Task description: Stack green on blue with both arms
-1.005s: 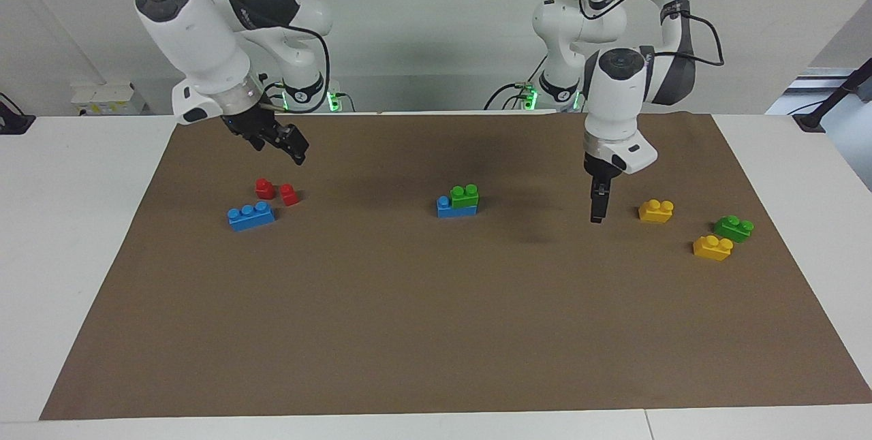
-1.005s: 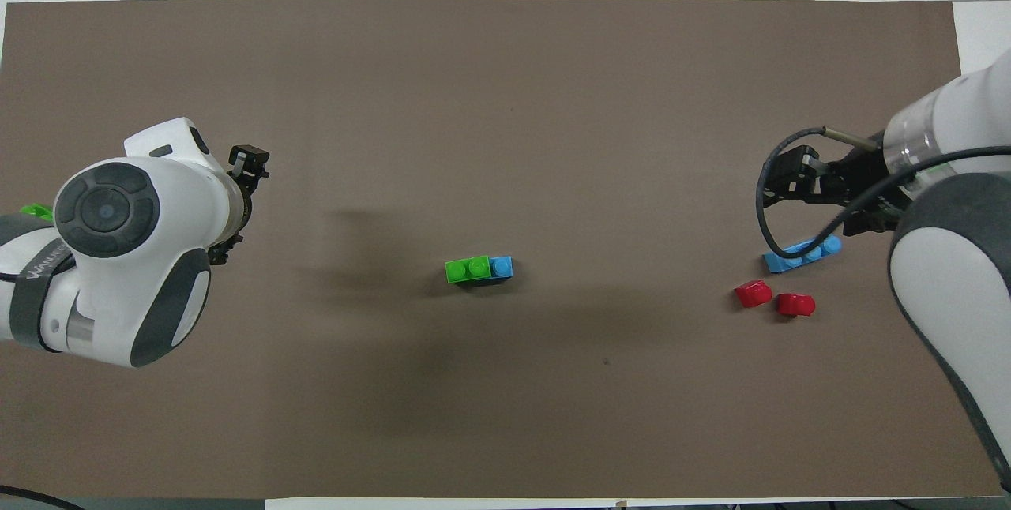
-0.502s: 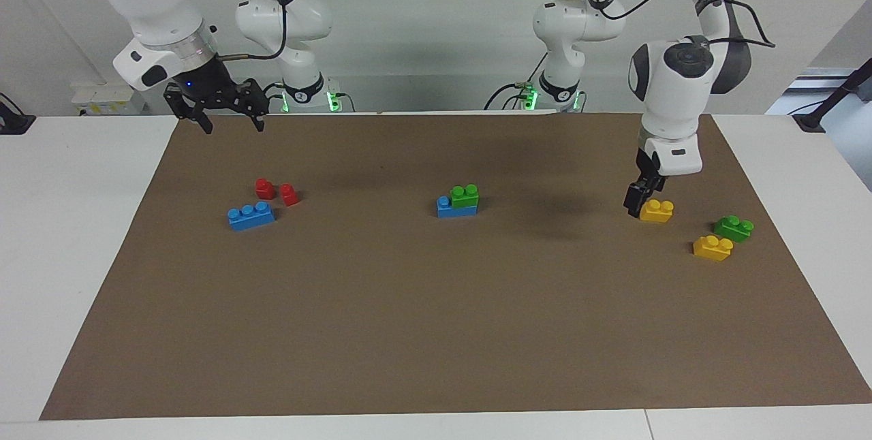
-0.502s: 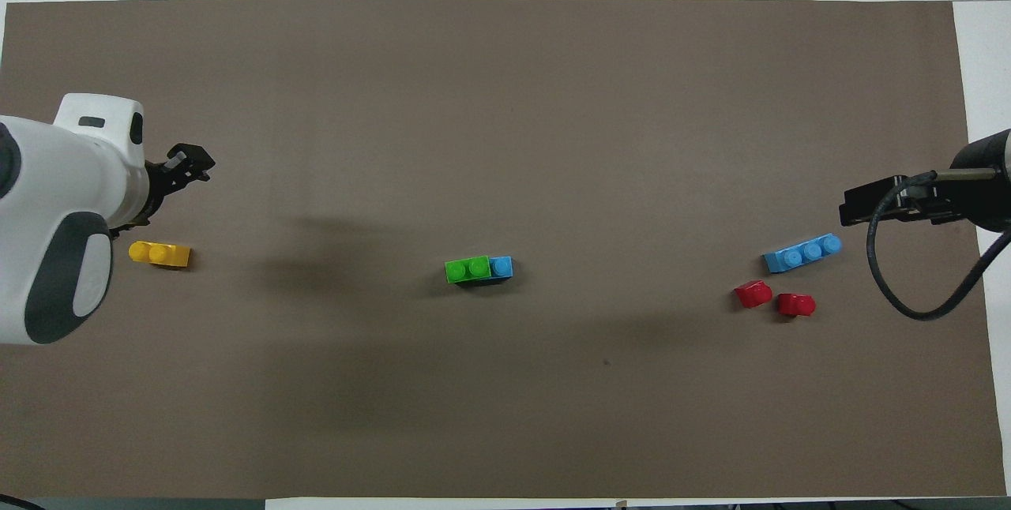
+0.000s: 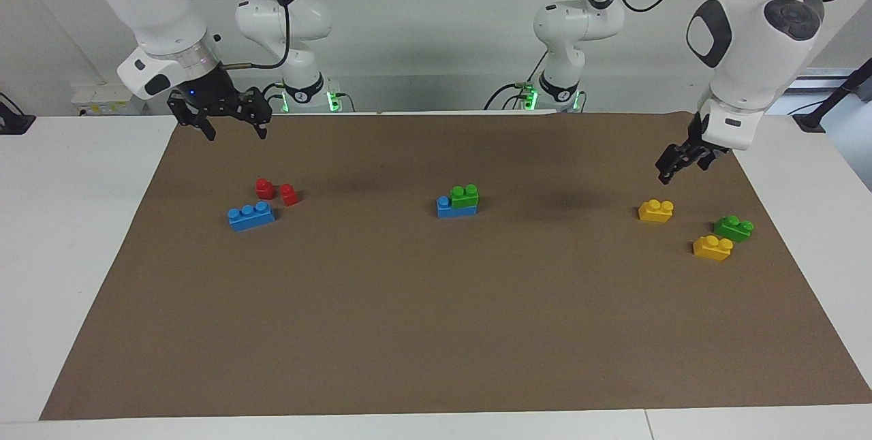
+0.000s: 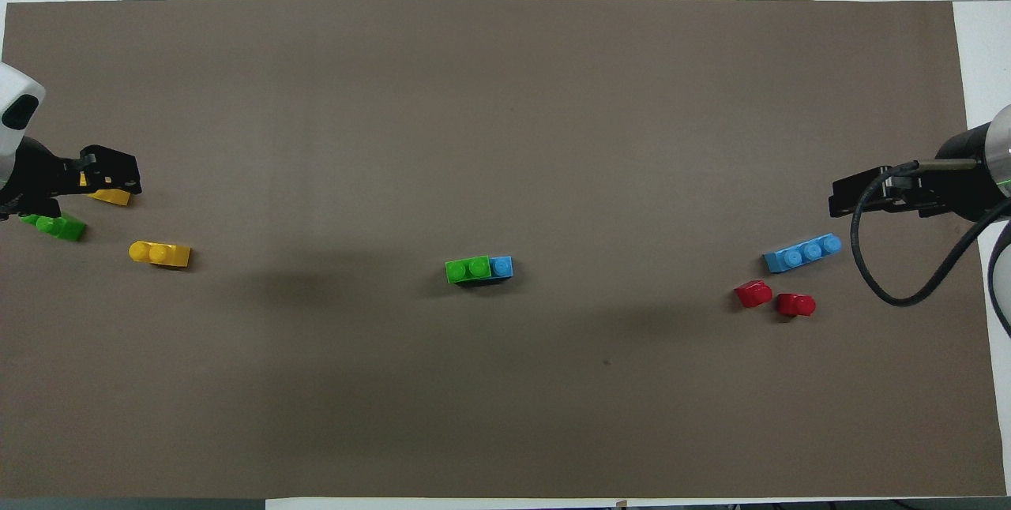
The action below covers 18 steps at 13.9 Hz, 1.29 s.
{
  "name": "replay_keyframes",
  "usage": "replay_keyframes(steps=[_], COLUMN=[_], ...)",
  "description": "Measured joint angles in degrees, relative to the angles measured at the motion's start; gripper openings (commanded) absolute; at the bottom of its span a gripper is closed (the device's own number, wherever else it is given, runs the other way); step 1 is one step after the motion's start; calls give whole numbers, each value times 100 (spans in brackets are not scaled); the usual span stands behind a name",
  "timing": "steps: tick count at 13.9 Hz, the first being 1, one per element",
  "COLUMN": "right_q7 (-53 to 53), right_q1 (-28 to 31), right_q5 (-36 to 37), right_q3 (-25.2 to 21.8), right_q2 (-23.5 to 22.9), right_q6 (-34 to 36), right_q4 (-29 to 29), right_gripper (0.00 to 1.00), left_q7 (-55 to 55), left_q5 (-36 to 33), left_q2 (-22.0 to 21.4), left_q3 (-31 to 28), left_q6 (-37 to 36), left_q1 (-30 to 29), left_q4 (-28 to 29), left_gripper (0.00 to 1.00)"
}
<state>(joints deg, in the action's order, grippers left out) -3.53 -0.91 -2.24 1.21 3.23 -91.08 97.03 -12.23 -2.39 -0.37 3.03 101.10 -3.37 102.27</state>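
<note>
A green brick (image 5: pixel 464 195) sits on one end of a blue brick (image 5: pixel 449 209) at the middle of the brown mat; the green brick (image 6: pixel 467 268) and the blue brick (image 6: pixel 501 266) also show in the overhead view. A second blue brick (image 5: pixel 251 215) lies toward the right arm's end. A second green brick (image 5: pixel 734 227) lies toward the left arm's end. My right gripper (image 5: pixel 234 128) is open and empty, raised over the mat's edge by its base. My left gripper (image 5: pixel 671 171) hangs in the air above the yellow bricks and holds nothing.
Two small red pieces (image 5: pixel 264 188) (image 5: pixel 289 194) lie just nearer the robots than the second blue brick. Two yellow bricks (image 5: pixel 656 210) (image 5: pixel 712 247) lie by the second green brick. The brown mat (image 5: pixel 436 331) covers the white table.
Both arms have risen and drawn away from the middle toward their own ends of the table. The left gripper moved from between the stack and the yellow bricks to above the yellow bricks. No brick moved.
</note>
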Motion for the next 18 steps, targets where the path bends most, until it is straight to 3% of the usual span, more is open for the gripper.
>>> replay_keyframes(steps=[5, 8, 18], right_q7=[67, 127, 136], right_q1=[0, 0, 0], right_q5=[258, 299, 300], right_q3=[2, 3, 4], right_q2=[-18, -19, -22], right_q6=[-41, -69, -69], right_q4=[-14, -17, -17], right_gripper=[100, 100, 100], left_q7=[628, 682, 724], left_q5=[348, 351, 366], left_q2=[-59, -52, -19], left_q3=[10, 21, 61], left_q6=[-1344, -1418, -1443], left_q1=[0, 2, 6], left_q4=[-984, -1225, -1248], left_gripper=[100, 100, 100])
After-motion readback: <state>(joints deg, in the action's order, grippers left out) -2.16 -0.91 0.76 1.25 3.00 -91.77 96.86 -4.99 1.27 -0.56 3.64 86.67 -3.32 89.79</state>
